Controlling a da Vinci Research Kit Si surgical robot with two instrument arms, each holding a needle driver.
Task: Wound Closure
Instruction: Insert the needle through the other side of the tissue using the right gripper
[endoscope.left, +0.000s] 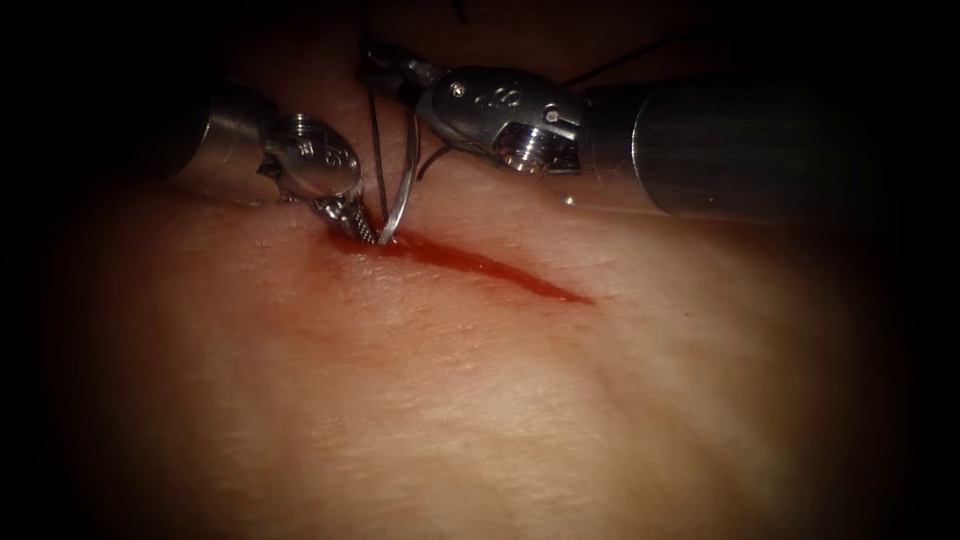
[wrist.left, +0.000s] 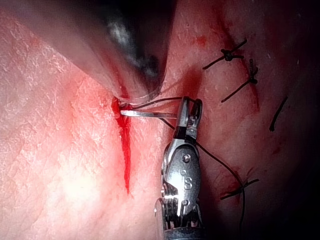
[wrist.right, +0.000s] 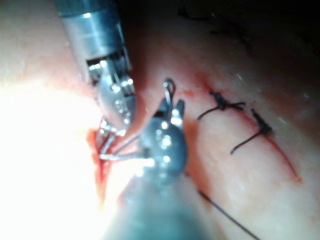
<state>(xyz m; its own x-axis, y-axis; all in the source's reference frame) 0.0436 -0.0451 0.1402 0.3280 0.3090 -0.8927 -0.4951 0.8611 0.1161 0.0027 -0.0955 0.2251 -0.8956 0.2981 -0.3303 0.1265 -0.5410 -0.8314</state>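
The needle (endoscope.left: 400, 195) stands nearly upright at the left end of the cut (endoscope.left: 480, 265), its lower end in the tissue (endoscope.left: 480, 400) right at the red line's end. The right hand (endoscope.left: 385, 75) is clamped on the needle's upper end, above the cut; its body and shaft reach away from the cut's left end toward the endoscope view's right. The left hand (endoscope.left: 362, 230) comes down from the left side of the cut, and its tip sits at the tissue surface touching or just beside the point where the needle meets the cut; I cannot tell how its jaws stand or whether it holds anything.

In the left wrist view the needle (wrist.left: 147, 114) runs as a bright bar from the end of the cut (wrist.left: 125, 150) to the right hand (wrist.left: 189, 116), whose jaws are closed on it. Dark thread (wrist.left: 220, 162) trails from that hand across the tissue away from the cut. Beyond it, well apart from the open cut, lie 3 tied stitches (wrist.left: 227, 55) with short dark tails. Red fluid (endoscope.left: 350, 250) stains the tissue around the cut's left end.
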